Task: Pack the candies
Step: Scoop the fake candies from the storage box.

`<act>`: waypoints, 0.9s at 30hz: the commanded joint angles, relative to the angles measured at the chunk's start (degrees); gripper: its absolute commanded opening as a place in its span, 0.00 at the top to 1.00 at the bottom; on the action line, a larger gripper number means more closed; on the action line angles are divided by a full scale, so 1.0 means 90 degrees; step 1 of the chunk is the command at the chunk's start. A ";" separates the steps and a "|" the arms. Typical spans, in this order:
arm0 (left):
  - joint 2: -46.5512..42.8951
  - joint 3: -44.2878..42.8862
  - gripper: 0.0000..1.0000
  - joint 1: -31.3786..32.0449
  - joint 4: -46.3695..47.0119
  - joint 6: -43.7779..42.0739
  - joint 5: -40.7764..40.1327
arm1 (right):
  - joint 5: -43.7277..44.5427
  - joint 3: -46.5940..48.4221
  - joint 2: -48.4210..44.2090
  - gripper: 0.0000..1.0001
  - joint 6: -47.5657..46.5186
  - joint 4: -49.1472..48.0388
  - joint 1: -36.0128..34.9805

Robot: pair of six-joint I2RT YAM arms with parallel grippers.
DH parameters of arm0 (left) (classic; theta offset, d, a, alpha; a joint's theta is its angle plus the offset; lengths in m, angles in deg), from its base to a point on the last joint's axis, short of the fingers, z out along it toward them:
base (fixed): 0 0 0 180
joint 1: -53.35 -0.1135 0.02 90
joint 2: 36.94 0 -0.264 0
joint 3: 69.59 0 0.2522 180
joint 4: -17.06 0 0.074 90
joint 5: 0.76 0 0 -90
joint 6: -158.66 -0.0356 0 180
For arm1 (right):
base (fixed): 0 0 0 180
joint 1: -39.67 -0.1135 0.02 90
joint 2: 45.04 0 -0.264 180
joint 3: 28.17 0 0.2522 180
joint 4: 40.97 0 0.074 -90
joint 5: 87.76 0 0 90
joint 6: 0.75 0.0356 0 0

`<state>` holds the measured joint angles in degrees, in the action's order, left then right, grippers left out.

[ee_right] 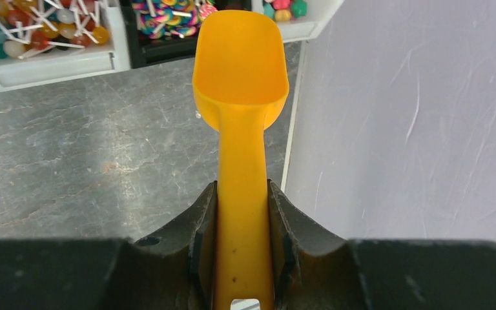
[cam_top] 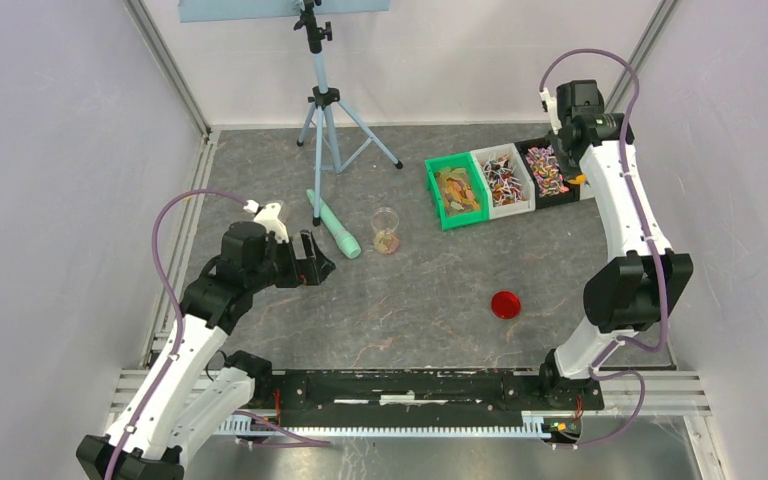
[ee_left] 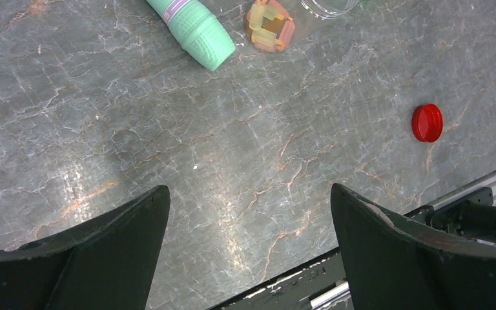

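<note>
The candies fill four bins at the back right: golden-brown ones in a green bin (cam_top: 457, 190), mixed ones in a white bin (cam_top: 503, 179), pink and coloured ones in a black bin (cam_top: 545, 169), and more in a second white bin. A few lie in the clear jar (cam_top: 385, 231), which also shows in the left wrist view (ee_left: 269, 26). My right gripper (ee_right: 242, 194) is shut on the handle of the orange scoop (ee_right: 240, 58). The scoop's bowl is empty and sits just in front of the bins, next to the right wall. My left gripper (ee_left: 248, 213) is open and empty over bare table, left of the jar.
A mint-green tube (cam_top: 335, 227) lies next to the jar, close to the left gripper (cam_top: 312, 258). The red round lid (cam_top: 505, 304) lies on the table towards the front right. A tripod (cam_top: 325, 110) stands at the back. A white wall runs along the right side.
</note>
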<state>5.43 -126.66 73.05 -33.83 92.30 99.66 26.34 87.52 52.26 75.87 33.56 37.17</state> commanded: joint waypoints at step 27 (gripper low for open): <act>-0.0145 -0.0119 0.00 0.0020 0.0161 -0.0372 -0.0201 | -0.1413 -0.0512 -0.0268 1.00 -0.0154 -0.0091 -0.0979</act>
<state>4.97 -126.66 73.10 -33.87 91.14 98.63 13.22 81.55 49.94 74.01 33.15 28.84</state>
